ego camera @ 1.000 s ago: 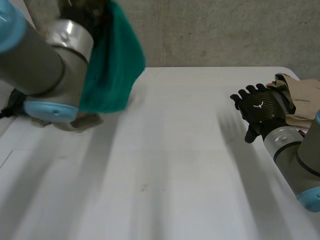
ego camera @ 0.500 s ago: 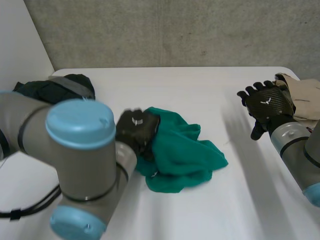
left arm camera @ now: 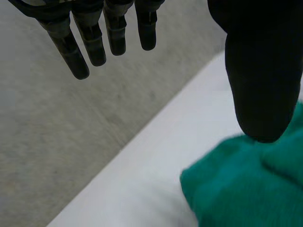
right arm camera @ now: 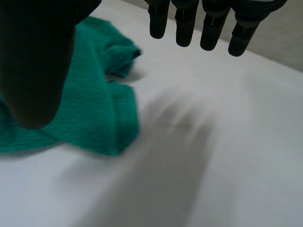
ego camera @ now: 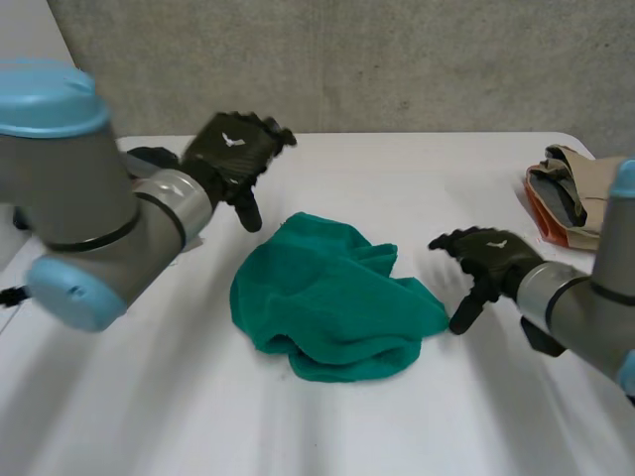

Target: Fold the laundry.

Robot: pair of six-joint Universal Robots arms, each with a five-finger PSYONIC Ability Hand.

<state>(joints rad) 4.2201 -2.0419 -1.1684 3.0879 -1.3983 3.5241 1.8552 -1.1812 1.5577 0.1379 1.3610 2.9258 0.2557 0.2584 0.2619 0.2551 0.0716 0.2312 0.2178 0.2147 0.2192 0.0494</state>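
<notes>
One teal cloth (ego camera: 337, 297), one white table (ego camera: 397, 169). Two arms, the left arm (ego camera: 89, 198) and the right arm (ego camera: 585, 317), with one black hand each: left hand (ego camera: 233, 154), right hand (ego camera: 486, 260). One pile of clothes (ego camera: 571, 193) at the table's right edge, its pieces too overlapped to count. One dark bundle (ego camera: 151, 157) behind the left arm

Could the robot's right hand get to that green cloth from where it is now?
Probably yes. The right hand is open and sits just beside the crumpled green cloth, with only bare table between them and nothing in the way.
</notes>
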